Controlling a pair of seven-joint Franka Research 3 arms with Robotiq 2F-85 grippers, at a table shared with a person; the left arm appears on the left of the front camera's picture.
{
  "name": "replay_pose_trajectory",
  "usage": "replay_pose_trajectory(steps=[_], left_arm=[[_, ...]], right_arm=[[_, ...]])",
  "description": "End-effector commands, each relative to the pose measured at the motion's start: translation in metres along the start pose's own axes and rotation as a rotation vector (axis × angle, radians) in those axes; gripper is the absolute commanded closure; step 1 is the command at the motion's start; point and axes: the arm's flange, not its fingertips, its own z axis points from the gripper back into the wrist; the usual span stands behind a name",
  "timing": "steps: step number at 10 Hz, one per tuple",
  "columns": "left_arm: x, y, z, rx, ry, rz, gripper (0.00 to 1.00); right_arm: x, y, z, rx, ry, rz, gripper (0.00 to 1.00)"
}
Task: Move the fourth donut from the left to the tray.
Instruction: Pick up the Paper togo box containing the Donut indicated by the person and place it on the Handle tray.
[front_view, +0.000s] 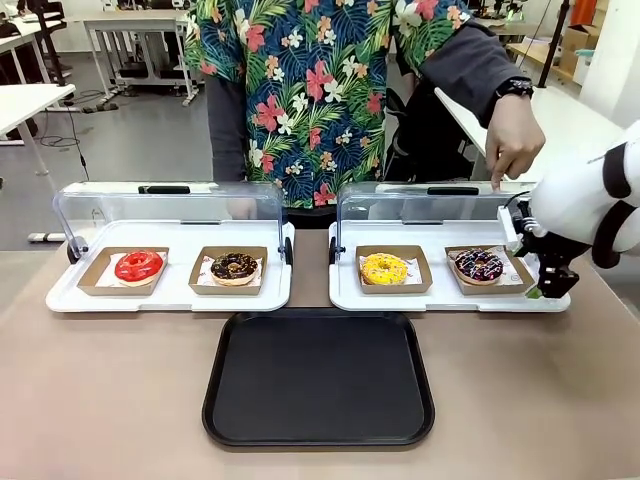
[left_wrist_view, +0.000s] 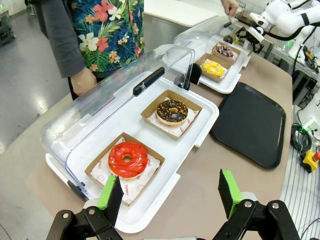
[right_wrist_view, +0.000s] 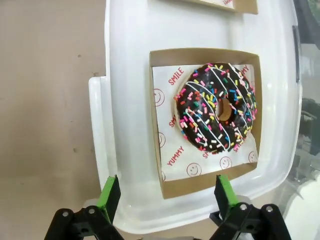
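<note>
Dark chocolate-glazed ring donut (front_view: 479, 264) with white drizzle and multicoloured sprinkles sits in its square brown cardboard holder (front_view: 490, 289) at the right of the frame, on a white plastic tray (front_view: 440, 301) under a raised clear lid. The right gripper (front_view: 552, 285), just beside the holder, has its jaws spread wide and holds nothing. The left gripper (left_wrist_view: 170, 192), at the bottom of its wrist view, likewise gapes wide and holds nothing. The large flat black rectangular plastic tray (front_view: 318, 378) lies at lower centre.

You'll see a red donut (front_view: 138, 266) and a nut-topped chocolate donut (front_view: 235, 267) on the left white tray (front_view: 170, 297), and a yellow donut (front_view: 384, 268) on the right white tray (front_view: 345, 296).
</note>
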Motion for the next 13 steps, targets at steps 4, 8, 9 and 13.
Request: replay_pose_trajectory(steps=[4,8,9,13], left_arm=[[0.002,-0.001,0.0,-0.002,-0.027,0.0,0.0],[0.002,-0.001,0.0,-0.002,-0.027,0.0,0.0],[0.002,-0.001,0.0,-0.002,-0.027,0.0,0.0],[0.002,-0.001,0.0,-0.002,-0.027,0.0,0.0]], right_arm=[[-0.009,-0.015,-0.023,-0.039,0.006,0.059,0.0],[-0.016,-0.024,-0.034,-0.03,0.008,0.054,0.13],[-0.017,-0.025,-0.035,-0.016,0.009,0.058,0.57],[-0.018,-0.021,-0.034,0.035,0.002,0.075,1.0]])
